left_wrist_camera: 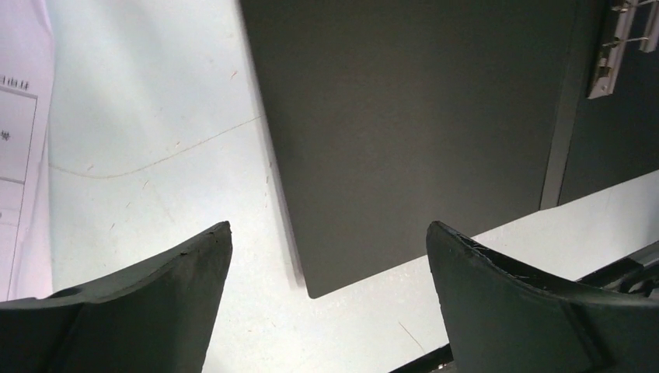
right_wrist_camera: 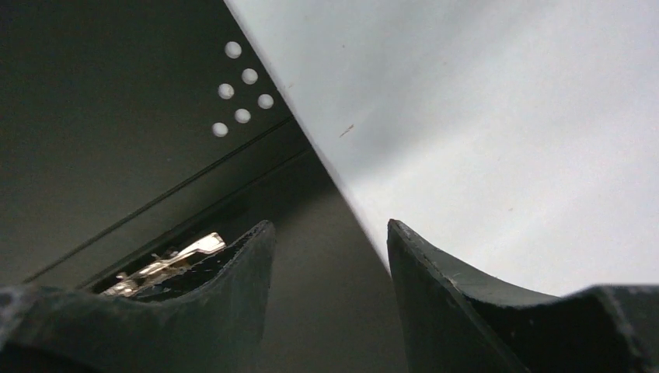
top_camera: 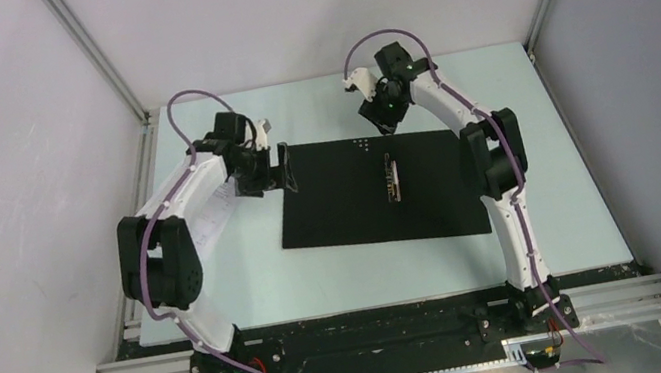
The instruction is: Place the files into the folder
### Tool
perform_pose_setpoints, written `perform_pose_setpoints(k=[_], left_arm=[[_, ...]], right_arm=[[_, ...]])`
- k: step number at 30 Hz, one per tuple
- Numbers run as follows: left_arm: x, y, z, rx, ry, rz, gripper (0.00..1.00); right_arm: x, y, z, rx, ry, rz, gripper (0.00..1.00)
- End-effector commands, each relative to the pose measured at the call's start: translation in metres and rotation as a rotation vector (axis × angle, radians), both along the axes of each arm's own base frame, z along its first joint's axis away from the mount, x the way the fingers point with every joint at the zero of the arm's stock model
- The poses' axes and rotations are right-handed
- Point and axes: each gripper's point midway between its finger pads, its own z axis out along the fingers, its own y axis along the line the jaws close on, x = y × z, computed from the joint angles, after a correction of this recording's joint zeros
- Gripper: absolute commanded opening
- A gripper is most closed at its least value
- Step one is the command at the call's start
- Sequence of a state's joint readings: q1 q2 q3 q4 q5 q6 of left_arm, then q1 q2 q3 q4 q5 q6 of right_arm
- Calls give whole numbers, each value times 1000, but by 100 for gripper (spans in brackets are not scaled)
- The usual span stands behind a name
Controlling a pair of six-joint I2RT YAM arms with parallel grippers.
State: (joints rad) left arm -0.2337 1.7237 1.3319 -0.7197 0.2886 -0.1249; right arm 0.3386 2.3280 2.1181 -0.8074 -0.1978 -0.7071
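The folder (top_camera: 350, 205) lies spread open in the middle of the table, black inside up, with its metal clip (top_camera: 393, 179) along the spine. The files (top_camera: 215, 216), white printed sheets, lie left of it, partly under my left arm. My left gripper (top_camera: 286, 168) is open and empty above the folder's left edge; its wrist view shows the folder's corner (left_wrist_camera: 315, 289), the clip (left_wrist_camera: 622, 47) and a sheet's edge (left_wrist_camera: 19, 155). My right gripper (top_camera: 384, 116) is open and empty over the folder's far edge (right_wrist_camera: 326, 311), near the clip (right_wrist_camera: 167, 260) and several punched holes (right_wrist_camera: 241, 93).
The pale table (top_camera: 554, 210) is ringed by an aluminium frame and white walls. The arm bases stand on a black rail (top_camera: 372, 337) at the near edge. The table surface (right_wrist_camera: 505, 116) shows beyond the folder's far edge.
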Motion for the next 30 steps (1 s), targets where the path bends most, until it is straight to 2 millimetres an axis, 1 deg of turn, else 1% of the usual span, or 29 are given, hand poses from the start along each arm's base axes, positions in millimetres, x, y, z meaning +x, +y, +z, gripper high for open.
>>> perform_pose_setpoints(k=[1, 2, 3, 4, 5, 6, 7, 8, 9, 10, 11, 12, 13, 14, 16, 18, 19, 20, 21, 22, 23, 24, 26, 27, 29, 30], left_arm=[[-4, 18, -16, 0, 70, 105, 99], [-5, 22, -21, -7, 93, 129, 100], [-9, 24, -31, -5, 128, 141, 99], [-11, 25, -36, -16, 150, 161, 99], [-14, 27, -45, -18, 185, 174, 97], [-17, 26, -51, -28, 215, 184, 96], [-20, 25, -56, -32, 234, 188, 96], [-22, 24, -61, -39, 260, 198, 94], [-25, 25, -65, -40, 277, 204, 93], [-27, 23, -69, -47, 296, 207, 92], [-30, 22, -72, -50, 310, 210, 91], [-32, 20, -76, -60, 327, 207, 89], [-36, 19, -79, -64, 343, 209, 88], [-39, 17, -81, -75, 358, 204, 85], [-49, 15, -87, -78, 387, 197, 83], [-67, 13, -95, -64, 417, 176, 82], [-72, 8, -94, -59, 409, 153, 81], [-84, 7, -98, -52, 428, 142, 81], [-89, 0, -95, -51, 412, 114, 81], [-102, -6, -95, -44, 416, 83, 82], [-104, -10, -92, -46, 396, 64, 82], [-112, -17, -93, -40, 392, 30, 82], [-117, -23, -86, -32, 364, 2, 83], [-115, -23, -82, -19, 337, 2, 84], [-110, -17, -78, 20, 300, 20, 88], [-106, -9, -76, 55, 288, 35, 89]], right_arm=[[-7, -2, 59, 179, 6, -147, 59], [-13, -3, 76, 217, 1, -156, 59], [-21, -10, 70, 238, 46, -205, 59], [-34, -12, 70, 254, 77, -222, 59], [-39, -18, 70, 269, 97, -262, 59], [-52, -25, 65, 263, 124, -286, 59], [-56, -34, 63, 269, 140, -328, 60], [-66, -43, 56, 259, 165, -358, 60], [-69, -55, 53, 268, 185, -412, 60], [-76, -64, 48, 266, 210, -444, 60], [-79, -77, 44, 276, 232, -497, 60], [-85, -83, 39, 280, 257, -515, 60], [-87, -94, 35, 283, 275, -549, 60], [-92, -99, 29, 283, 298, -564, 59], [-93, -115, 20, 284, 330, -611, 59], [-91, -122, 14, 290, 345, -638, 59], [-88, -123, 12, 296, 349, -643, 59], [-85, -124, 12, 305, 344, -651, 59], [-82, -123, 12, 312, 344, -652, 59], [-79, -122, 13, 322, 342, -657, 59], [-76, -120, 12, 333, 344, -655, 59], [-74, -118, 13, 341, 345, -658, 59], [-71, -115, 12, 351, 351, -657, 58], [-69, -112, 14, 354, 348, -653, 59], [-68, -109, 17, 353, 348, -647, 58], [-68, -108, 19, 354, 344, -645, 59]])
